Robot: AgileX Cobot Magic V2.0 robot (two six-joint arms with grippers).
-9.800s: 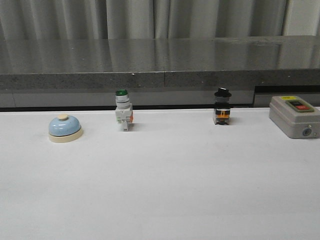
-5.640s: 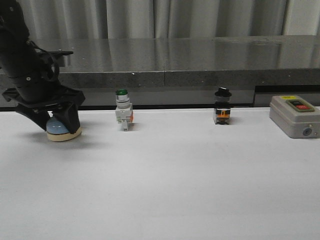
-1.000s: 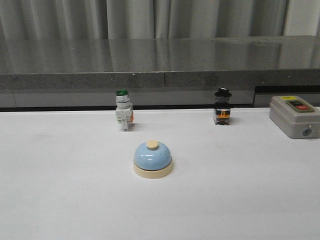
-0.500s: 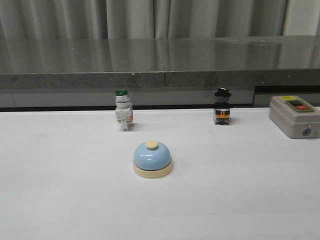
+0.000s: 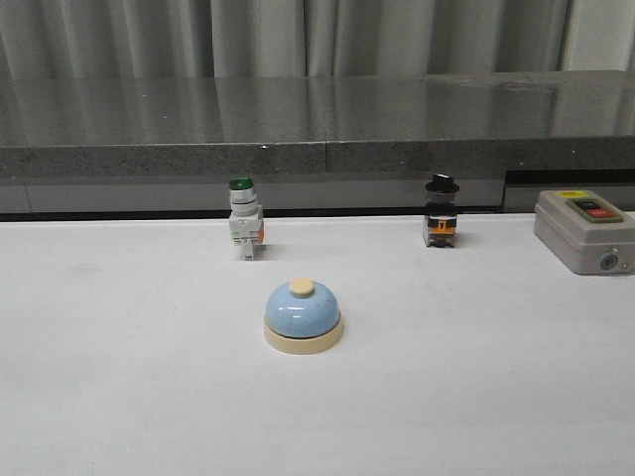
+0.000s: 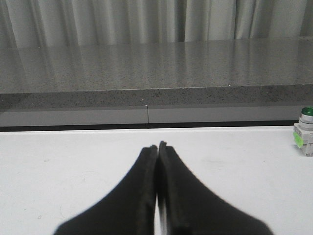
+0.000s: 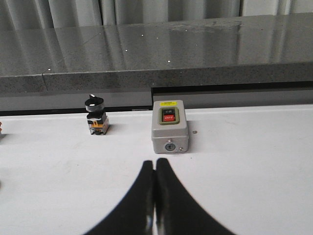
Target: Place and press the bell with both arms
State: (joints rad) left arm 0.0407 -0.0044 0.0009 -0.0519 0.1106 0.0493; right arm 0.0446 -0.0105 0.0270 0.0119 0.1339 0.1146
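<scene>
Both pincers are seen pressed fully closed with nothing gripped: the left gripper has its two black fingers squeezed flat together over the white table, and the same goes for the right gripper, tips touching, nothing between them. Neither arm is caught in the front view at all. From the left wrist, a green-capped push-button switch is just glimpsed at the picture's edge, near the dark stone ledge. From the right wrist, a grey box with a red button is found straight ahead of the tips, apart from them, with a black-knobbed selector switch off to its side. In the front view the bell is sat upright on the table, roughly centre, well clear of everything, nearer the camera than the switches lined up along the ledge.
</scene>
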